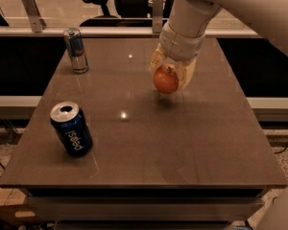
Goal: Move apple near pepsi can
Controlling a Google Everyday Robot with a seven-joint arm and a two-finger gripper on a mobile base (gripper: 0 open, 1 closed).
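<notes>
Blue pepsi can point(71, 130) stands at the lower left of the brown table point(182, 143), with a slim silver-and-blue can point(76, 50) at the upper left. Right of centre, well apart from both, the gripper point(170, 75) pinches the orange-red apple point(166, 81).

My thick white arm point(194, 13) slants down from upper right; its cream two-finger gripper point(171, 76) points downward, right of centre, pinching a round orange-red apple point(165, 83).
</notes>
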